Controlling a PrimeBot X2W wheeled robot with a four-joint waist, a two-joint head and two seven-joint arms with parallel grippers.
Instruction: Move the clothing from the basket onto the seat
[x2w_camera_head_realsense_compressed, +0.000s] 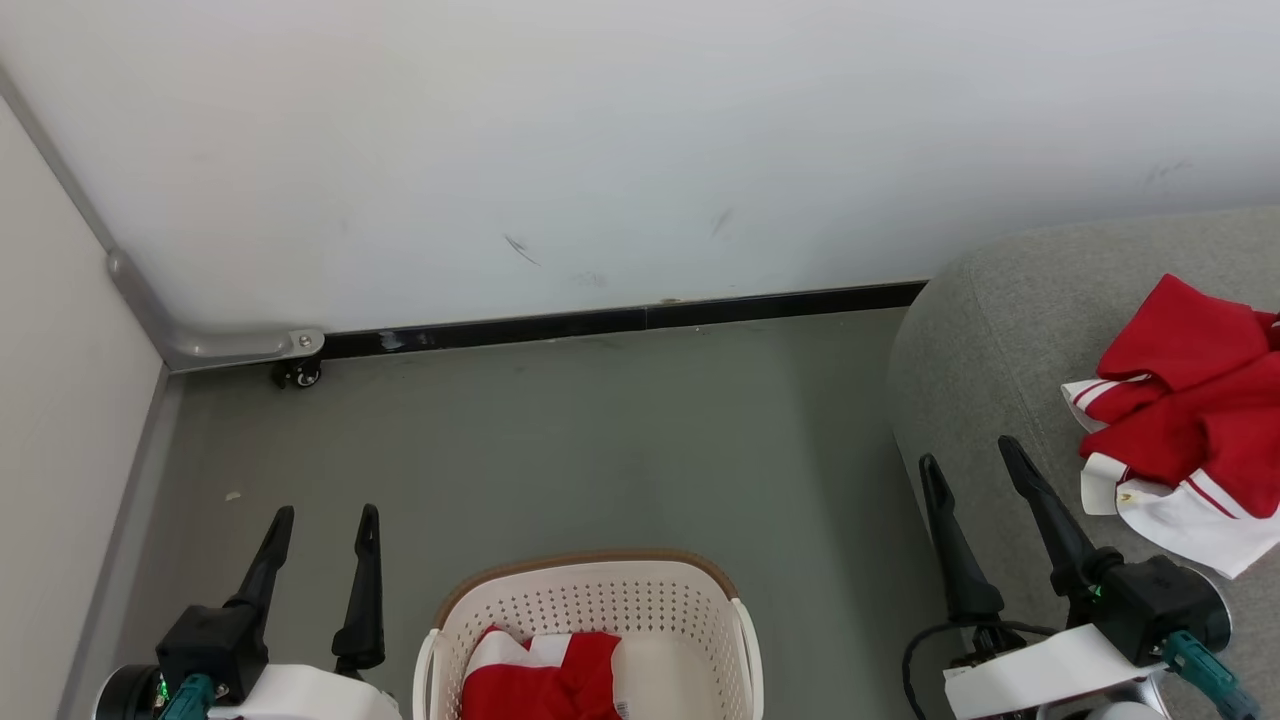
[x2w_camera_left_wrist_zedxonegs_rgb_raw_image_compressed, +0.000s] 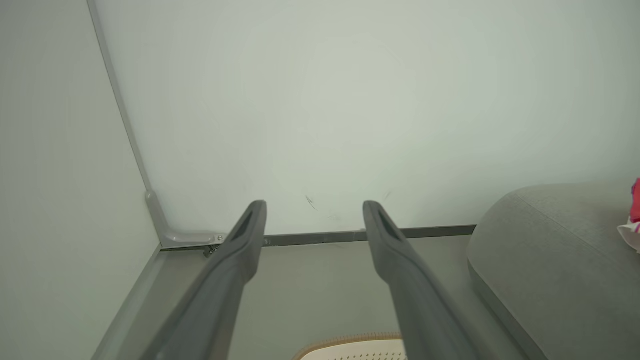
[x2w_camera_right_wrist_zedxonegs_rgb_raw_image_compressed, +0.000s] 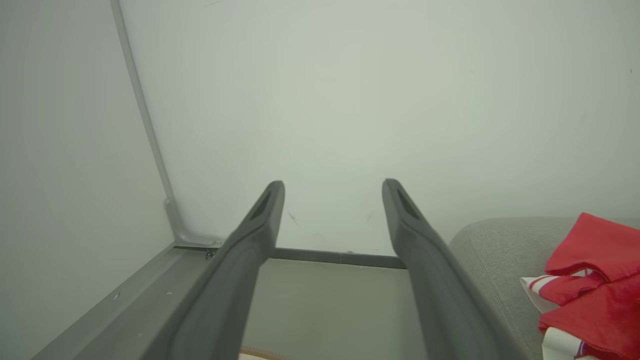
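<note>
The cream basket (x2w_camera_head_realsense_compressed: 590, 600) with a brown rim stands on the floor at the bottom centre, and red-and-white clothing (x2w_camera_head_realsense_compressed: 545, 675) lies inside it. More red clothing with white trim (x2w_camera_head_realsense_compressed: 1190, 420) is heaped on the grey seat (x2w_camera_head_realsense_compressed: 990, 340) at the right. My left gripper (x2w_camera_head_realsense_compressed: 325, 525) stands open to the left of the basket, empty. My right gripper (x2w_camera_head_realsense_compressed: 970, 460) is open over the seat's front-left edge, left of the heap, holding nothing. In the wrist views the left gripper (x2w_camera_left_wrist_zedxonegs_rgb_raw_image_compressed: 315, 205) and the right gripper (x2w_camera_right_wrist_zedxonegs_rgb_raw_image_compressed: 332, 184) point at the wall with spread fingers.
A white wall (x2w_camera_head_realsense_compressed: 600, 150) with a dark skirting strip (x2w_camera_head_realsense_compressed: 620, 320) closes the far side. A side panel (x2w_camera_head_realsense_compressed: 60, 400) runs along the left, with a grey bracket and a small caster (x2w_camera_head_realsense_compressed: 297, 375) at the corner. Grey floor (x2w_camera_head_realsense_compressed: 600, 440) lies between basket and wall.
</note>
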